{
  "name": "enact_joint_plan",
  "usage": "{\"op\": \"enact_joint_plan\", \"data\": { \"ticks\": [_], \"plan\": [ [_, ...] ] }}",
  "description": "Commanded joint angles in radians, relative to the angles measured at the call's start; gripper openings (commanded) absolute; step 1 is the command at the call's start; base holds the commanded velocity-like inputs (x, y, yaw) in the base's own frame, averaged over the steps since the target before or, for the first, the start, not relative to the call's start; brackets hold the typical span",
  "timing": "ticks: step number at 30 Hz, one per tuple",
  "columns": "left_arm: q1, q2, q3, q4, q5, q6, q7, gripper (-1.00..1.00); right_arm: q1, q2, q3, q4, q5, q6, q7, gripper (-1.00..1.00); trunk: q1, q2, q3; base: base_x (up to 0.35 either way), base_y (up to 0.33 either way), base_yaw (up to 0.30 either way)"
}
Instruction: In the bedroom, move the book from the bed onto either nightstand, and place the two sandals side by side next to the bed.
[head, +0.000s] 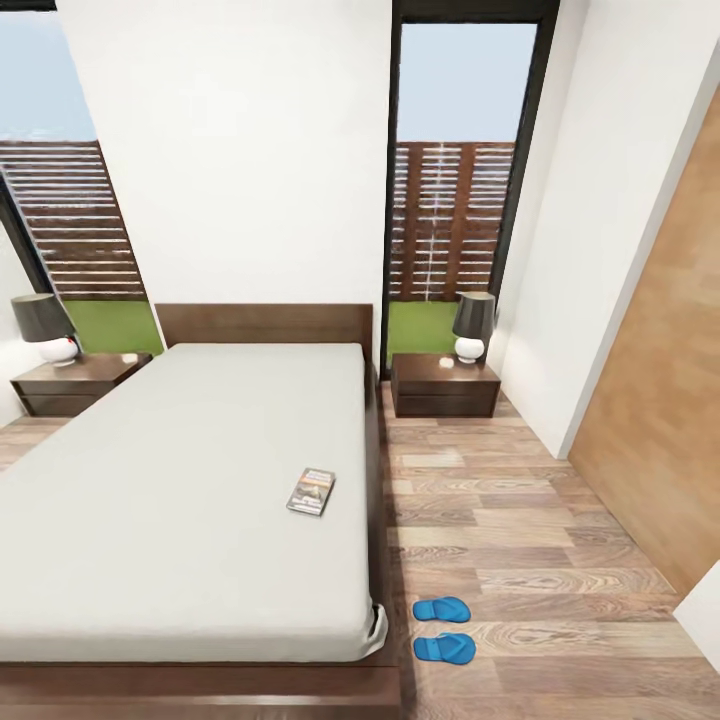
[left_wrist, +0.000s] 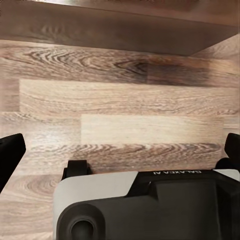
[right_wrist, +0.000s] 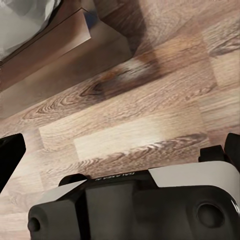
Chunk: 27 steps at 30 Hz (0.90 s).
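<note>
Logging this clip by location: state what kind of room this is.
A bedroom: a double bed with a headboard, a nightstand on each side, each bearing a lamp.

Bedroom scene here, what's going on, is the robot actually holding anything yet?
Nothing is being handled yet. The book lies on the bed, near its right edge. The two sandals sit side by side on the floor by the bed's foot corner. A nightstand with a lamp stands at each side of the headboard. In the wrist views, the left gripper and right gripper are open over bare floor.
</note>
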Motion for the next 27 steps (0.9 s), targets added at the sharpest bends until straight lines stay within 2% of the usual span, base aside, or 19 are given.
{"op": "enact_joint_plan", "data": {
  "ticks": [1,27],
  "plan": [
    [-0.001,0.000,0.007,0.001,0.003,-0.001,-0.006,1.00,-0.002,0.000,0.008,0.005,-0.006,-0.008,0.006,1.00,-0.004,0.006,0.002,0.000,0.000,0.000],
    [-0.001,0.000,0.007,0.001,0.003,-0.001,-0.006,1.00,-0.002,0.000,0.008,0.005,-0.006,-0.008,0.006,1.00,-0.103,0.188,0.083,0.000,0.000,0.000]
  ]
}}
